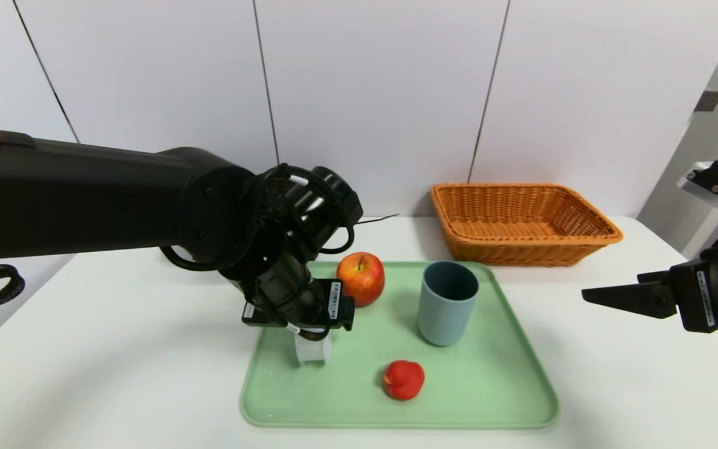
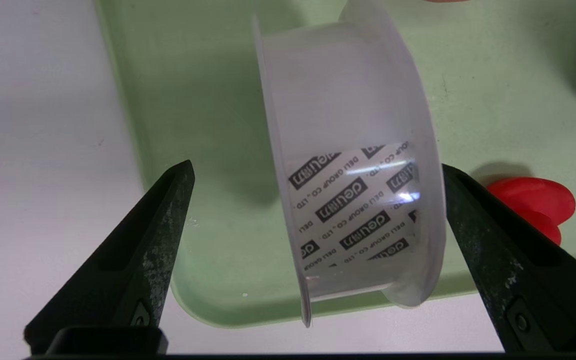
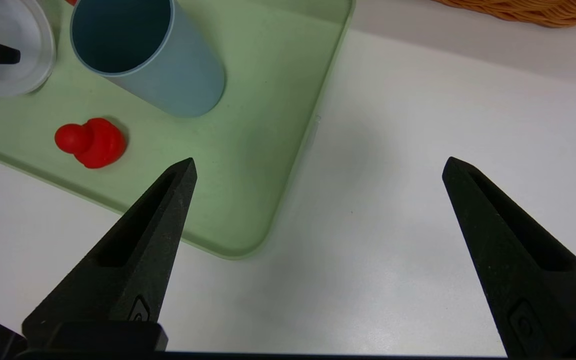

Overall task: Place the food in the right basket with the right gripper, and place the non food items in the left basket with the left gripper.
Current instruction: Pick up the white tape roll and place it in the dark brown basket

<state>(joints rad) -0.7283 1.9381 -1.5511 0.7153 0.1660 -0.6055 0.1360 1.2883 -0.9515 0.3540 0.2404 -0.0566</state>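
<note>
Tape roll [image 2: 353,165], clear and standing on edge at the near-left of the green tray [image 1: 496,386], sits between the wide-open fingers of the left gripper [image 2: 315,210], which holds nothing. One finger [image 2: 473,215] looks just beside the roll's rim while the other is well apart, so an uneven close could, I judge, nudge the roll over or send it rolling across the tray. Rightward, the apple [image 1: 361,278] stands close behind the gripper and could get bumped on the lift. Next come the blue cup [image 1: 447,302] and a small red toy [image 1: 403,379]. At far right lies the wicker basket [image 1: 524,221]; the right gripper [image 3: 318,210] hangs over the counter [image 3: 418,150], fingers wide apart, empty.
</note>
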